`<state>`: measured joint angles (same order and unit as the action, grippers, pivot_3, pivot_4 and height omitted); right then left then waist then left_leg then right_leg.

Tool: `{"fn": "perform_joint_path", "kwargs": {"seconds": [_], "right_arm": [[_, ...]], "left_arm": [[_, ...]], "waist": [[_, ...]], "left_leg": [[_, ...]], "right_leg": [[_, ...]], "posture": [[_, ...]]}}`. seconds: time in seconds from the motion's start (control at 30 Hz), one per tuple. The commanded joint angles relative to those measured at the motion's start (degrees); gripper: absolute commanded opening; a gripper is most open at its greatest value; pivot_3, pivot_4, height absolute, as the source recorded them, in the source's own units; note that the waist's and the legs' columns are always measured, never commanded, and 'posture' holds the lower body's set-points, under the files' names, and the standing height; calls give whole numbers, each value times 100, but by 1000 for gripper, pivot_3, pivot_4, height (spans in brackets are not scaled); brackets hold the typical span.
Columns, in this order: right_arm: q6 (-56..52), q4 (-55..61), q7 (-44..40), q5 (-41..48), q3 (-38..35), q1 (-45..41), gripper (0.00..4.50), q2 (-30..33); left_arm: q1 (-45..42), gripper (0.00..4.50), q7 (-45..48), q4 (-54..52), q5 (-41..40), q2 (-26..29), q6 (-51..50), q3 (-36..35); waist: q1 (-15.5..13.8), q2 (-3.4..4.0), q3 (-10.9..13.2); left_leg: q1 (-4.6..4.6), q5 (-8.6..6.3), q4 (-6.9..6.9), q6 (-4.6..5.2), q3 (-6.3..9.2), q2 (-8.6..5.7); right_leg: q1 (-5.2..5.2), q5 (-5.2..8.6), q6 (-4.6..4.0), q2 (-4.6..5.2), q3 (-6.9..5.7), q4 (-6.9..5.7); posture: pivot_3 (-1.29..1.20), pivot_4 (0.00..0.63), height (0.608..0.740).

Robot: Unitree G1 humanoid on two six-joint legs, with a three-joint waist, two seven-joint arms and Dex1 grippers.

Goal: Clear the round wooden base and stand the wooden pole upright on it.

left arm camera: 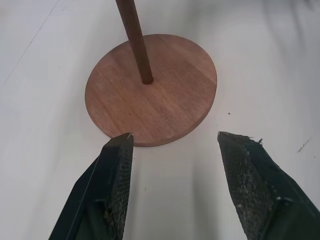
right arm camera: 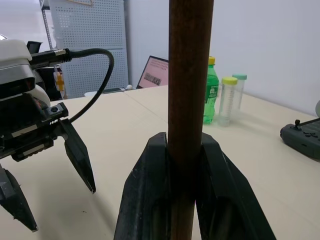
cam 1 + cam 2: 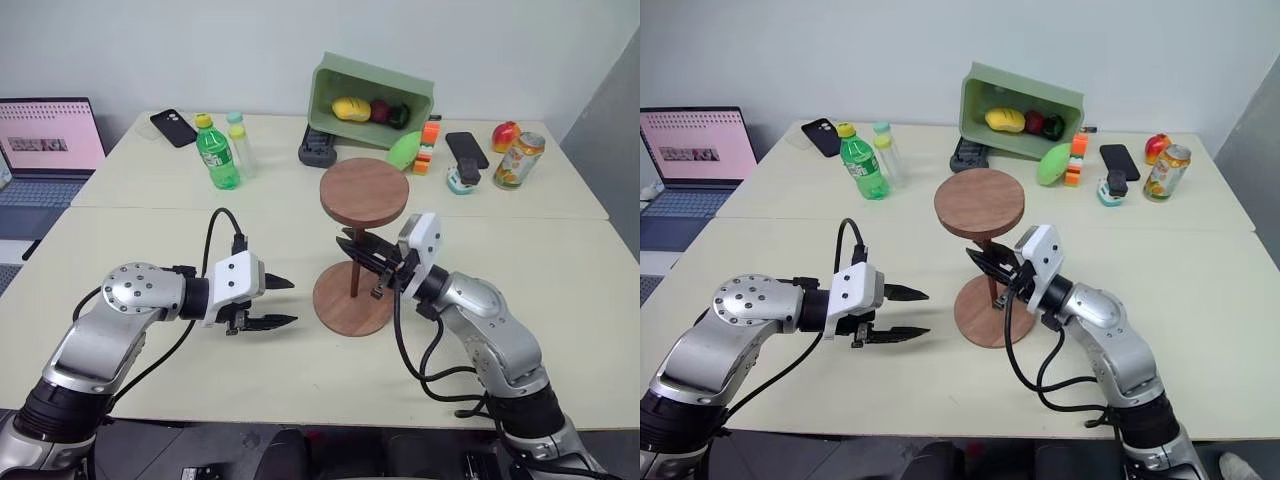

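Seating the pole (image 3: 355, 268) in the base (image 3: 352, 297), mid-table: right gripper (image 3: 995, 268), jaws clamped on the shaft, should keep it plumb until the foot bottoms in the centre hole. Long axis vertical, disc end up. Left gripper (image 3: 282, 302) waits beside, jaws wide, empty.

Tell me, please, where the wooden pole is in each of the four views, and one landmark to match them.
Left eye view: wooden pole, centre, upright on the round wooden base.
Right eye view: centre.
Left wrist view: top, entering the base.
Right wrist view: centre, clamped by the right gripper.
Shared landmark: left gripper.
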<state>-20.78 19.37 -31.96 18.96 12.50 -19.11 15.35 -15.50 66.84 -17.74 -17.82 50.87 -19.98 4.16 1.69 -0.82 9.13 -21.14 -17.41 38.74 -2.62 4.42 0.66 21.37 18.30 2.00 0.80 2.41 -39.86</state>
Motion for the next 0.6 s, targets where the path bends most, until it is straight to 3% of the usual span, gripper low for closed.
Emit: {"fn": "perform_joint_path", "kwargs": {"seconds": [0.03,0.6], "right_arm": [[-457,-581,153,-290,67,204,262,155],[-908,-200,337,-114,107,381,262,233]], "left_arm": [[-96,2781,-65,-172,-96,28,-37,-173],[-154,2781,-146,-176,-152,-26,-164,-152]], "waist": [[0,0,0],[-29,-4,-15]], "left_leg": [[3,0,0,0,-1,0],[23,-1,-5,1,5,-3]], "right_leg": [[-2,0,0,0,1,0],[-31,4,3,6,-2,16]], "posture": [[0,150,740],[0,150,740]]}}
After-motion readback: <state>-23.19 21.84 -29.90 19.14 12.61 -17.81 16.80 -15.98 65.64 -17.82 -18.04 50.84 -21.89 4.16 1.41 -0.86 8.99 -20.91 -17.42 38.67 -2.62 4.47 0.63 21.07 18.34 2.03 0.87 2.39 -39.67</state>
